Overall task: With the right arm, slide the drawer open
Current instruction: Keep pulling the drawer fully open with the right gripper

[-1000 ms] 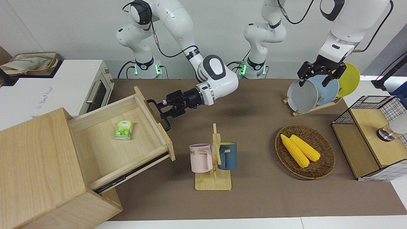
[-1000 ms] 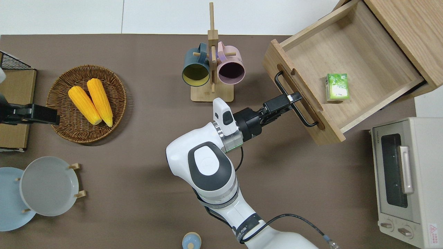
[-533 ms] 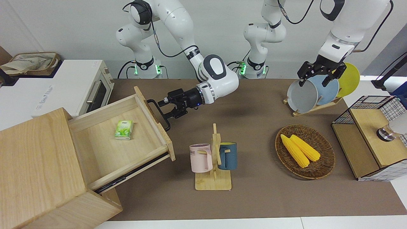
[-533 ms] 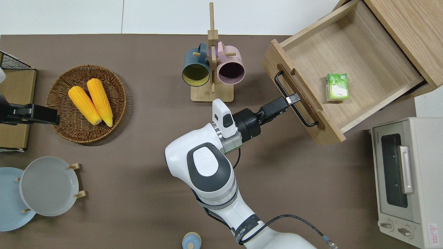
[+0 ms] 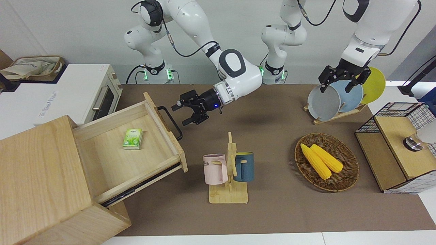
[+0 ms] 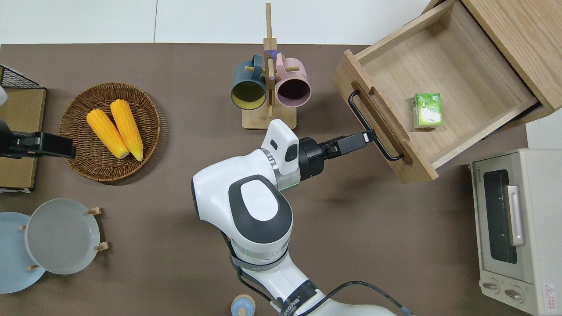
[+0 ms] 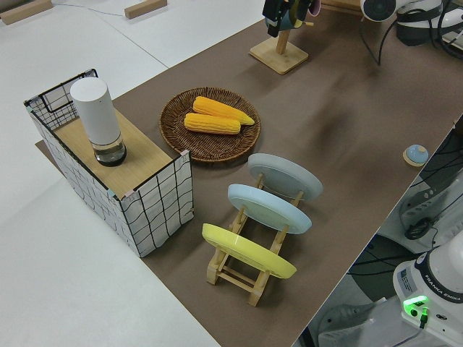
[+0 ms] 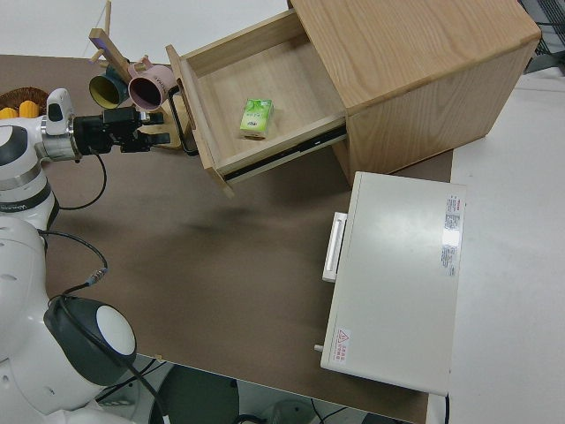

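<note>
While the drawer (image 5: 129, 149) stands pulled well out of its pale-wood cabinet (image 5: 41, 183), at roughly 1 o'clock in the overhead view, my right gripper (image 5: 185, 114) hangs just beside the black bar handle (image 5: 170, 120), clear of it in the front view, fingers (image 5: 189, 121) spread wide and holding nothing. Item: my right arm (image 6: 259, 210), white with dark caps, reaching up from 6 o'clock toward the drawer's front, blue light at the wrist. Item: one small green carton (image 6: 427, 110), lying flat on the drawer floor, apart from all four walls. Item: white toaster oven (image 6: 513, 228), at 4 o'clock overhead, nearer to the robots than the cabinet, door closed. Item: wooden mug tree (image 5: 230, 170) at 12 o'clock overhead, carrying a pink mug (image 5: 215, 168) and a dark blue mug (image 5: 244, 166), one on each side of the post. Item: wicker basket (image 6: 70, 153) at 9 o'clock, two ears of corn (image 6: 115, 127) lying side by side in it. Item: plate rack (image 7: 249, 271) at 8 o'clock, holding grey, blue and yellow plates on edge. Item: wood box with black wire mesh (image 7: 137, 188) at the left arm's end of the table, a white cylinder (image 7: 98, 119) upright on its top. Item: my left arm (image 5: 368, 30), parked; its jaws are wide open and empty.
</note>
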`<control>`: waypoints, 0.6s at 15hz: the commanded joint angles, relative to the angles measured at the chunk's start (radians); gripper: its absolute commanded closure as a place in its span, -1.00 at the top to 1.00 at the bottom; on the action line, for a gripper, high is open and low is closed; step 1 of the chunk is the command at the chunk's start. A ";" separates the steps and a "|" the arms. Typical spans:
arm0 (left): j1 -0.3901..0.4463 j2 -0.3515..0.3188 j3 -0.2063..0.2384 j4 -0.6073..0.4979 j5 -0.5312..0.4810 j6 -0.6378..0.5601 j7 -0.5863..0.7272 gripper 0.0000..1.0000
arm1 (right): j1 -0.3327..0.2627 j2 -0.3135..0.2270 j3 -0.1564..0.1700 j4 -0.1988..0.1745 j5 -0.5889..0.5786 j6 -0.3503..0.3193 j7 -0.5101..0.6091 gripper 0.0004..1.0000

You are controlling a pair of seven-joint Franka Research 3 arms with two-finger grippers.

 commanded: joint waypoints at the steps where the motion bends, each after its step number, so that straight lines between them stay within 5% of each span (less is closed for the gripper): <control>1: -0.017 0.012 0.016 0.020 0.015 0.001 0.006 1.00 | 0.000 -0.007 -0.002 0.098 0.137 0.004 0.049 0.97; 9: -0.017 0.012 0.016 0.020 0.014 0.001 0.006 1.00 | -0.090 -0.136 -0.002 0.112 0.367 0.020 0.041 0.97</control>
